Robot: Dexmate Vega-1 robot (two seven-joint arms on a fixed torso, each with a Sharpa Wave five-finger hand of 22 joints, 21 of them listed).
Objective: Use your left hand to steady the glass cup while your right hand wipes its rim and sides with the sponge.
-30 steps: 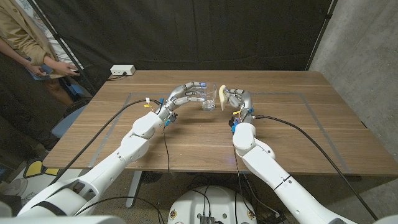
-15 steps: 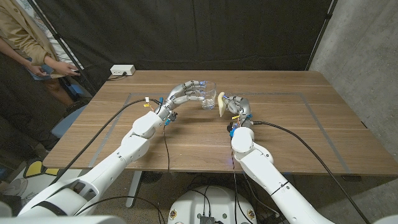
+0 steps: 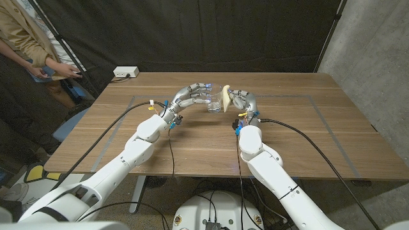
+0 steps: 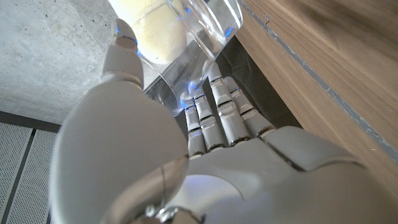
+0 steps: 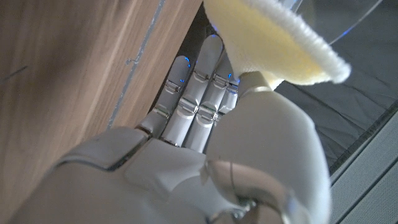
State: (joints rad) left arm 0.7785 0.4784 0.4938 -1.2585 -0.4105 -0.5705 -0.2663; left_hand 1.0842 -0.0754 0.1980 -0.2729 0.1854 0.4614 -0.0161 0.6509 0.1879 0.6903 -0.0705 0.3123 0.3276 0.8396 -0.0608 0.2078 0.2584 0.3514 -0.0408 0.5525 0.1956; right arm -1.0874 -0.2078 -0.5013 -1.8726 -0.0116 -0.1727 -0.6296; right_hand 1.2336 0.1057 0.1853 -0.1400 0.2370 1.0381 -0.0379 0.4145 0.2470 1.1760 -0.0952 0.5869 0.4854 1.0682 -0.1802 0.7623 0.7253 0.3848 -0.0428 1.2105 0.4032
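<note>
I have the glass cup wrapped in my left hand, held up off the wooden table, so the steadying part looks settled. My right hand pinches the pale yellow sponge and presses it against the cup's side, on the face away from my left palm. I judge the wiping is underway; how much of the rim and sides remains, I can't tell.

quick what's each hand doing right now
Left hand: gripping the glass cup.
Right hand: holding the sponge against the cup.
</note>
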